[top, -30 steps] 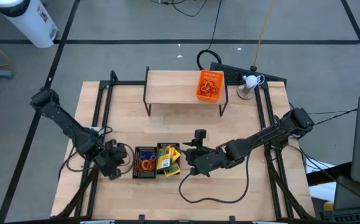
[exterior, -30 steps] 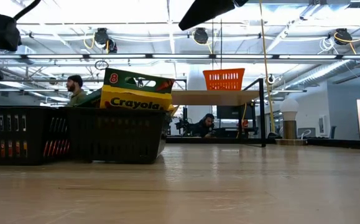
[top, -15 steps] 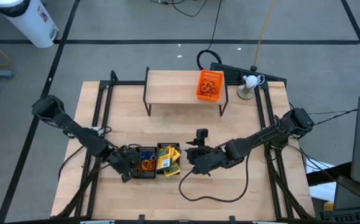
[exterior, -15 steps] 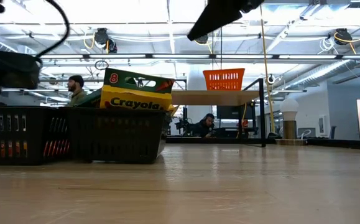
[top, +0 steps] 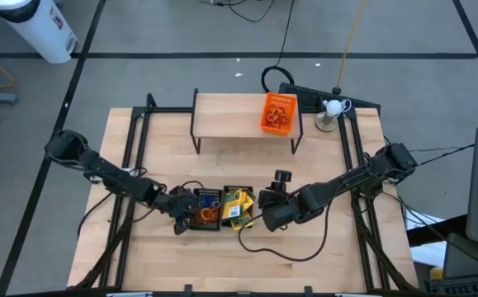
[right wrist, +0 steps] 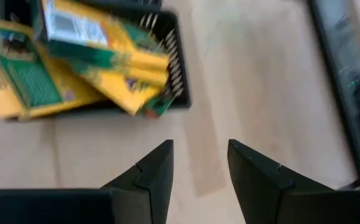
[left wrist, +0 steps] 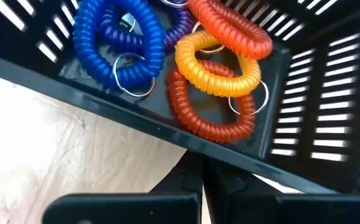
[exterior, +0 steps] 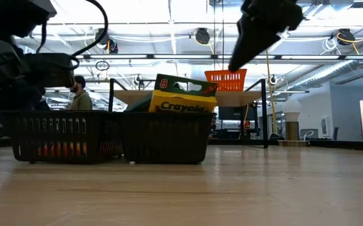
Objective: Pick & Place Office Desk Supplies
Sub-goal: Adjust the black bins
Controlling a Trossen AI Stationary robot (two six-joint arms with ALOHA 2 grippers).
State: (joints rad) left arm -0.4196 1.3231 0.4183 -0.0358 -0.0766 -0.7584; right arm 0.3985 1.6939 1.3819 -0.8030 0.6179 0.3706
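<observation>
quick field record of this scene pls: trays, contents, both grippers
black mesh tray of coiled bands: table front, blue, orange, yellow, red coils inside
black mesh tray of crayon boxes: touching the first tray, on its right in the high view
orange mesh tray: on the light wooden shelf
left gripper: fingers shut, at the band tray's wall
right gripper: fingers parted, empty, beside the crayon tray

Two matte-black jointed robot arms, left arm [top: 98, 169] and right arm [top: 350, 181], each trailing thin black cables; both end in a pair of dark, angular wedge-shaped fingers [right wrist: 155, 168]
</observation>
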